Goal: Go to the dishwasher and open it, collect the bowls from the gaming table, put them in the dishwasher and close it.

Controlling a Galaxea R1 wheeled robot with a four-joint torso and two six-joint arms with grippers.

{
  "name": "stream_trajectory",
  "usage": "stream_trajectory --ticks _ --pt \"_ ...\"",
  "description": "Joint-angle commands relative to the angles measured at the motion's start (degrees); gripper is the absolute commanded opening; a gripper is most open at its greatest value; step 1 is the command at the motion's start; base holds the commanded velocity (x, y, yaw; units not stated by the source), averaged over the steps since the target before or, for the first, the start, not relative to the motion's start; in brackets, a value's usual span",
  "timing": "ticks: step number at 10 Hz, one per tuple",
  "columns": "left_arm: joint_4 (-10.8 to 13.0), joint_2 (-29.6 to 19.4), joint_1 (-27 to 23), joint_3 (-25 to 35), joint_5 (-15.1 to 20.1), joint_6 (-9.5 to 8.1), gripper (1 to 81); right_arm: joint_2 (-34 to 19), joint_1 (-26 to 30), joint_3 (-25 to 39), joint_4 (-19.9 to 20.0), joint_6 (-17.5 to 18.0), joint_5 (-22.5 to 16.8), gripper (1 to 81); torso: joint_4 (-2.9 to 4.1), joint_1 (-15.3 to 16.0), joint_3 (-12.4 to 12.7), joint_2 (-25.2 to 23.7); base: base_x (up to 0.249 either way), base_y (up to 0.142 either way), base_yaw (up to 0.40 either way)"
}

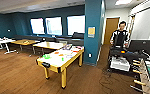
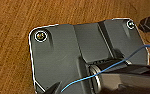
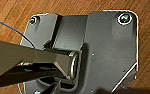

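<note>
Head view: bowls (image 1: 56, 52) crowd the worktop (image 1: 56, 65); the pillar (image 1: 92, 32) alongside could snag a turn. Fingers' state: can't tell.

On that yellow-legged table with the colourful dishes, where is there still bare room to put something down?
The long cream-topped table with yellow legs looks bare along its near end, between the green plastic bowl and the near edge. The middle and far end are crowded: the orange bowls, a red one and other small items sit there.
</note>
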Motion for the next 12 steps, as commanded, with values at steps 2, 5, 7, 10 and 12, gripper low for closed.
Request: stream_trajectory --ticks 2,5,7,10,12 --pt "-0.2 -0.3 -2.9 0.0 2.7 0.13 81.1 -0.2 2.2 0.0 -0.4 -0.2 -2.7 81.1 0.0 0.0 0.0 0.0 0.04 0.0 0.0" --pt "-0.3 -0.3 -2.8 0.0 2.7 0.13 81.1 -0.1 2.2 0.0 -0.4 -0.2 -2.7 81.1 0.0 0.0 0.0 0.0 0.107 0.0 0.0" --pt "-0.3 -0.3 -2.8 0.0 2.7 0.13 81.1 -0.1 2.3 -0.1 -0.4 -0.2 -2.7 81.1 0.0 0.0 0.0 0.0 0.11 0.0 0.0" --pt "-0.3 -0.4 -2.8 0.0 2.7 0.13 81.1 0.0 2.3 -0.1 -0.4 -0.3 -2.8 81.1 0.0 0.0 0.0 0.0 0.109 0.0 0.0" --pt "-0.3 -0.3 -2.8 0.0 2.7 0.13 81.1 0.0 2.2 -0.2 -0.4 -0.3 -2.8 81.1 0.0 0.1 0.0 0.0 0.109 0.0 0.0"
